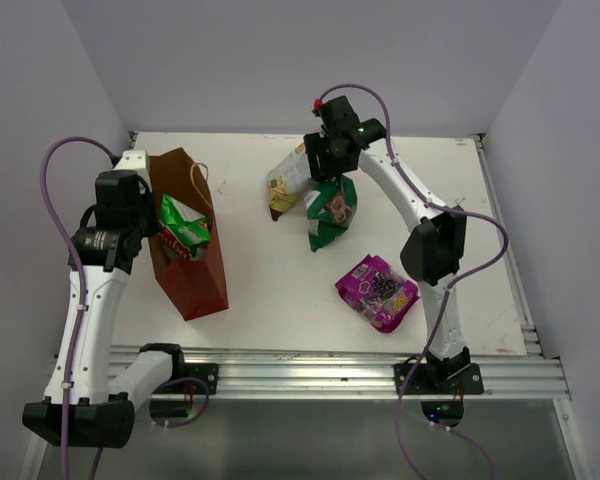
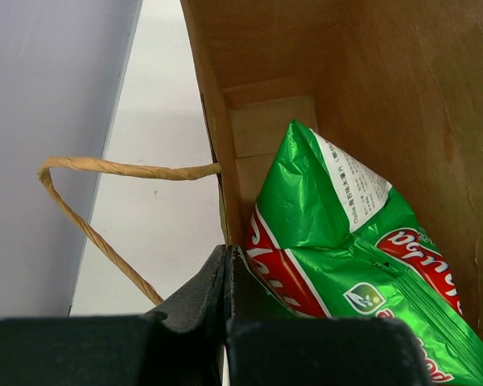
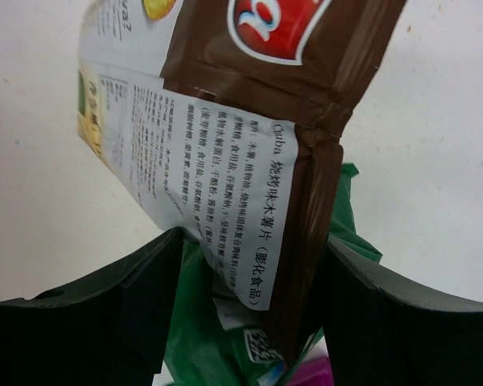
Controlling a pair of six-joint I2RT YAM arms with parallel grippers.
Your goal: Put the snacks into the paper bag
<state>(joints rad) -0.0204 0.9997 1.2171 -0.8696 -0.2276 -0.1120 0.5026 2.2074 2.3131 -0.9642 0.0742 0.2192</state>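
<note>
**One snack in, one within reach, two waiting**

From above, the paper bag (image 1: 190, 265) stands at the left of the white surface (image 1: 280, 300) with its mouth open. The bright green bag (image 1: 183, 232) is already inside it. The left arm (image 1: 115, 225) reaches to the bag's near rim. Toward the back, the right arm (image 1: 400, 195) is at the chip bag (image 1: 286, 182), which is tipped up on end. The dark green bag (image 1: 330, 214) lies just beside it, and the purple packet (image 1: 377, 291) lies apart, nearer the front. Neither is in the bag yet.

At the left wrist, the left fingers (image 2: 201, 297) are pressed together on the edge of the paper bag's wall, holding it open. A cord handle (image 2: 105, 169) hangs outside.

At the right wrist, the right fingers (image 3: 105, 322) are open around the chip bag's end. It is not yet gripped or carried over.

By this reckoning, one of four snacks is packed and three remain.
</note>
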